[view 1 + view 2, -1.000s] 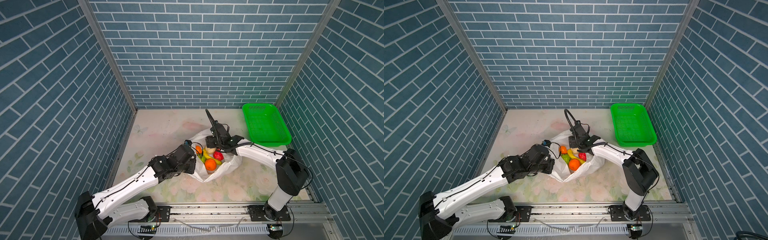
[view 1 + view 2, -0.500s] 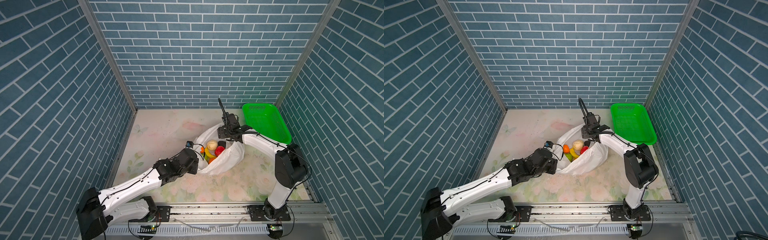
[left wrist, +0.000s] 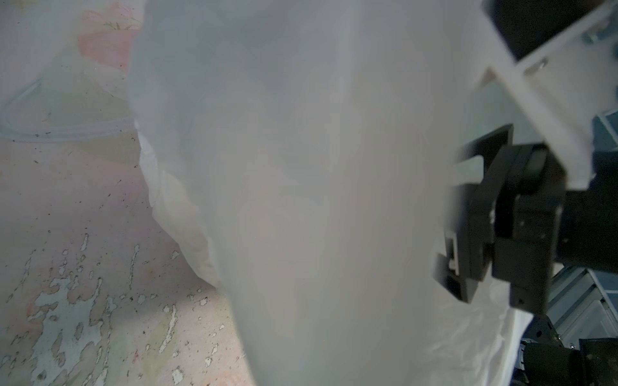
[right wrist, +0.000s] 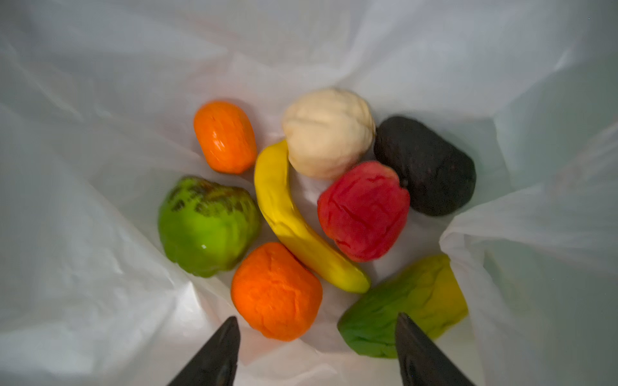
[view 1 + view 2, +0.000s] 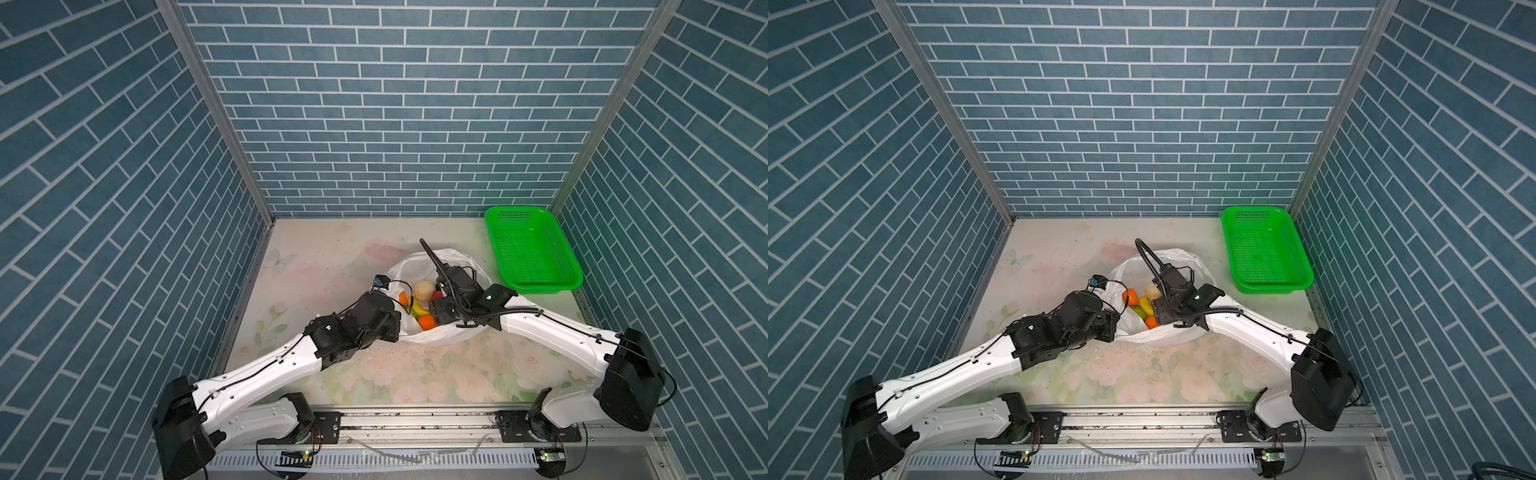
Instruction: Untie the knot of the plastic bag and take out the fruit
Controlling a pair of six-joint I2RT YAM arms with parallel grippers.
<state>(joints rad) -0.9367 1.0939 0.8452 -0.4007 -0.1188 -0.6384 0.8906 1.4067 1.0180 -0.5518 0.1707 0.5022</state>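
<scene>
Right claw point(image 4: 316, 319) spread over colourful toy fruit point(image 4: 277, 207) in thin white plastic bag point(image 4: 83, 267); left claw point(image 5: 392, 328) pressed together, apparently pinching its rim.

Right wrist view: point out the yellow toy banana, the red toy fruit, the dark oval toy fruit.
yellow toy banana point(image 4: 284, 214), right wrist view, mid-curve.
red toy fruit point(image 4: 364, 210), right wrist view, centre.
dark oval toy fruit point(image 4: 428, 167), right wrist view, centre.
</scene>
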